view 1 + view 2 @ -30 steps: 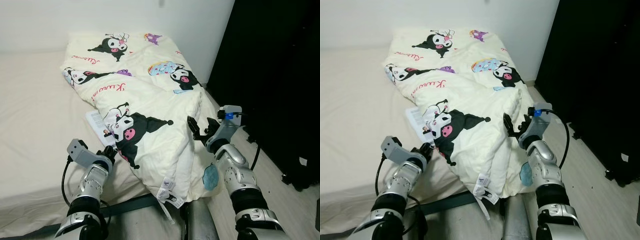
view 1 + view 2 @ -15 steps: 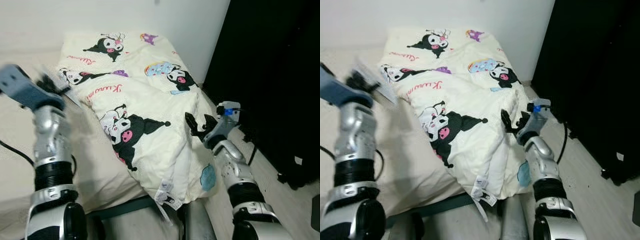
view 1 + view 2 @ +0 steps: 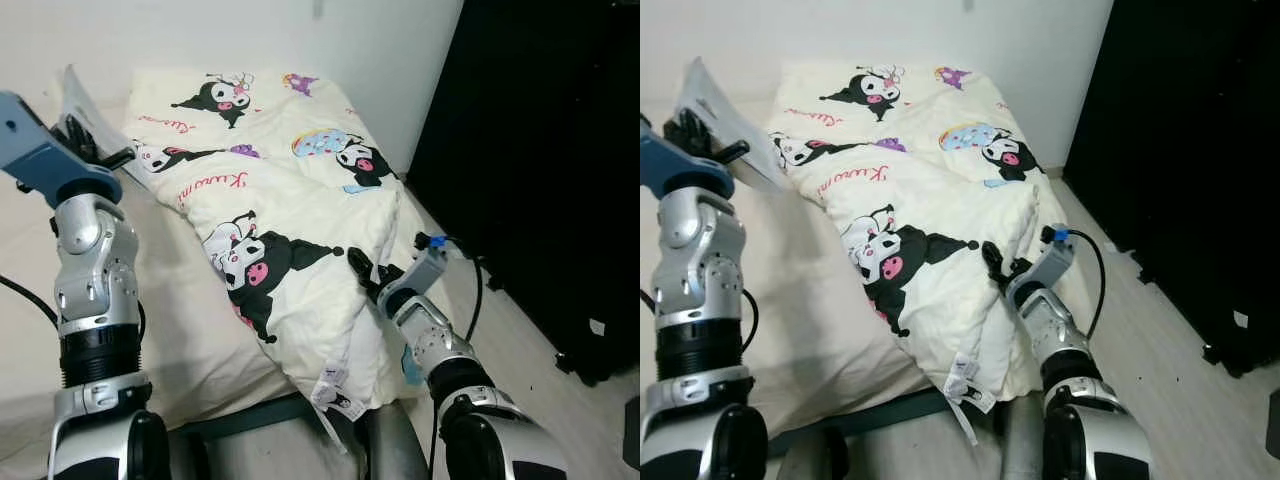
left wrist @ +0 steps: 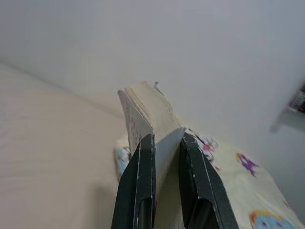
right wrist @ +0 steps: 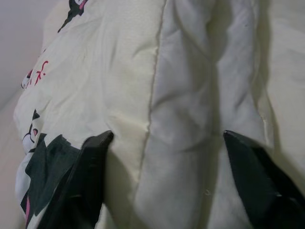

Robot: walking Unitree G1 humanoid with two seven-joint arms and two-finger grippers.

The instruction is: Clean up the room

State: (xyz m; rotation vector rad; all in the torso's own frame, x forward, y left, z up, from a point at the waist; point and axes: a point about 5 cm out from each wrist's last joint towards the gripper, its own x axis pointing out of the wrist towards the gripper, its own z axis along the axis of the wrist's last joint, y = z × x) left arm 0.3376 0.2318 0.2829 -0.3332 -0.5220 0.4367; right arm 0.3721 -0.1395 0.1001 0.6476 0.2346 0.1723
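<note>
Left wrist view: my left gripper (image 4: 164, 157) is clamped on a thin book (image 4: 147, 107), one black finger on each cover, page edges facing the camera.
Left gripper: raised at the upper left of the left eye frame (image 3: 95, 150), holding the book (image 3: 85, 115) tilted above the mattress (image 3: 30, 260).
Right gripper: low right of centre in the left eye frame (image 3: 365, 272), fingers spread wide against the folded edge of the quilt (image 3: 290, 215).
Right wrist view: my two fingers (image 5: 93, 167) stand far apart with the quilt's cream fold (image 5: 181, 95) between them; nothing is pinched.
Quilt: cream with cartoon prints, bunched along the right side of the bed, its corner hanging over the bed's near edge.
Wardrobe: dark, filling the right of the frame (image 3: 540, 150).
Floor: pale boards at the lower right (image 3: 540, 350).
</note>
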